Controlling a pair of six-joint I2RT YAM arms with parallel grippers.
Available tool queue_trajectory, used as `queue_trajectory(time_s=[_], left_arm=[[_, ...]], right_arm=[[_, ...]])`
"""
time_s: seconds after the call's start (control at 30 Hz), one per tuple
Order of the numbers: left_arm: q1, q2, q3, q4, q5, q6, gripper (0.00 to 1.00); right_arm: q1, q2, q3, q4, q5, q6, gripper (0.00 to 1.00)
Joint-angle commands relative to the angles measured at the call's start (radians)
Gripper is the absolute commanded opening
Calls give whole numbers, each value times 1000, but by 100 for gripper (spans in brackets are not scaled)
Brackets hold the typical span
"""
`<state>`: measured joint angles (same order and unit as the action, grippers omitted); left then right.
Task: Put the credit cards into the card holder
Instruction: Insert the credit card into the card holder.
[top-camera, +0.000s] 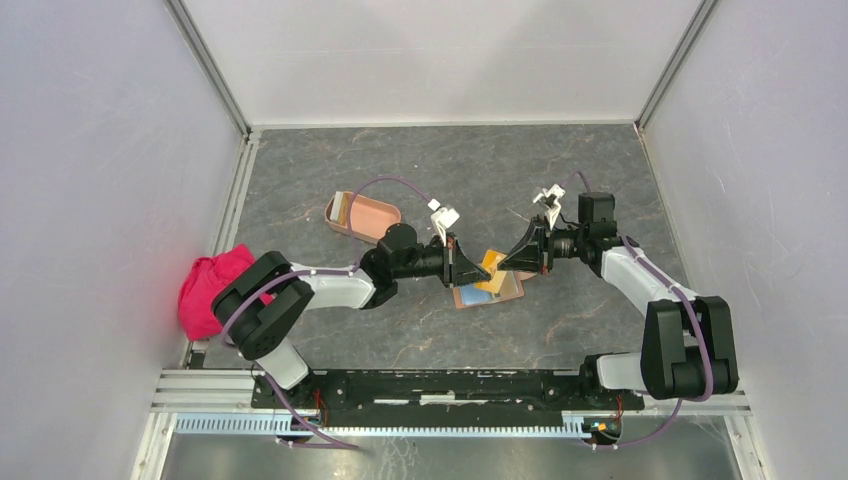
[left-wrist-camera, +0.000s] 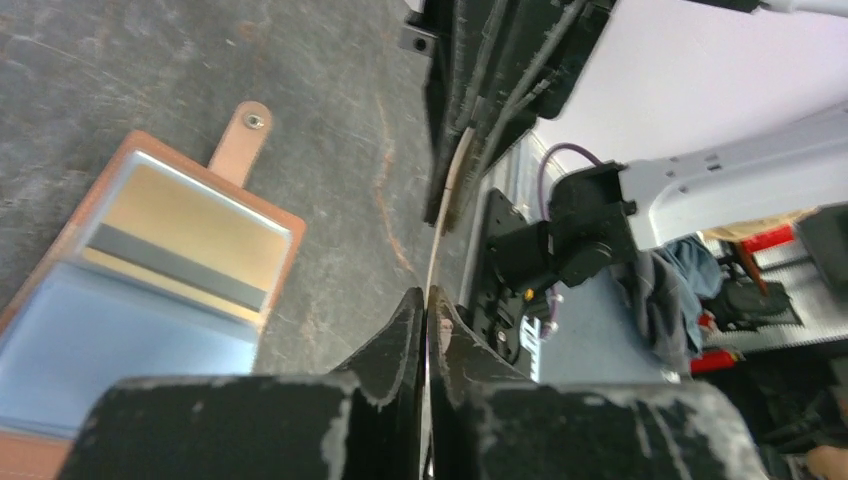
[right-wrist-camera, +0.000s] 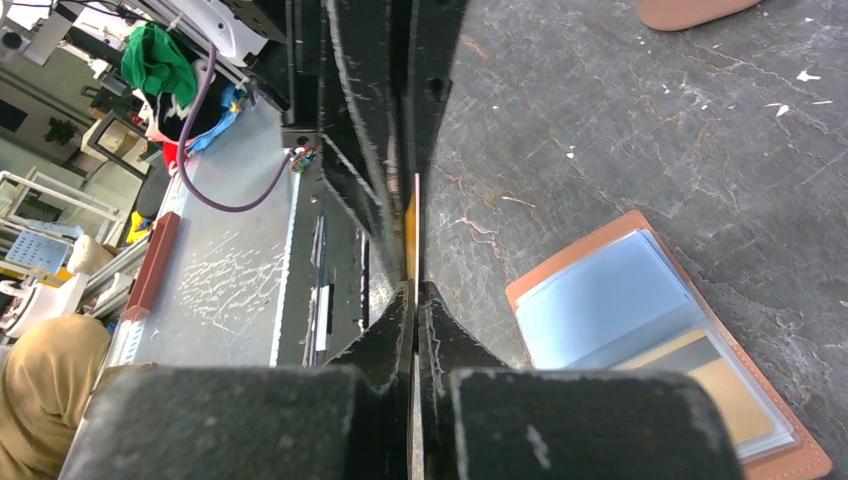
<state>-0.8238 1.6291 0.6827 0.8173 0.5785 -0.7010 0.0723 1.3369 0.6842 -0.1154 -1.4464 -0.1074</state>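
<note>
Orange plastic credit card (top-camera: 491, 274) hangs over the open brown leather wallet (top-camera: 468, 298), pinched tight by your left gripper (top-camera: 474, 266) and right gripper (top-camera: 503, 264). It's light, stiff, slippery; grip its flat faces near an edge.

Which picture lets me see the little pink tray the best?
The top view. It shows the whole pink tray from above, rim and all. The right wrist view catches only a sliver of it at the picture's top edge. The left wrist view does not show it at all.
</note>
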Motion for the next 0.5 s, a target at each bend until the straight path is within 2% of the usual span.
queue_trajectory(time_s=[0.0,0.03,0.07,0.13,0.2,0.27,0.4,0.47], left_arm=[[8,16,10,98,30,-17,2],[9,17,-3,124,15,-39,2],[10,18,-21,150,-3,-52,2],[12,20,-81,247,-47,-117,2],[14,22,-147,353,-100,-184,2],[14,38,-215,473,-162,-277,2],[13,167,-307,790,-227,-512,2],[12,258,-312,889,-245,-589,2]], right_arm=[[7,1,35,-2,-10,-38,0],[9,0,40,-20,4,-58,2],[10,-5,46,-45,19,-88,12],[11,-13,84,-191,98,-239,41],[11,-19,165,-413,211,-473,57],[4,-41,198,-453,318,-524,61],[-26,-122,102,-251,442,-377,60],[-26,-120,80,-214,455,-346,56]])
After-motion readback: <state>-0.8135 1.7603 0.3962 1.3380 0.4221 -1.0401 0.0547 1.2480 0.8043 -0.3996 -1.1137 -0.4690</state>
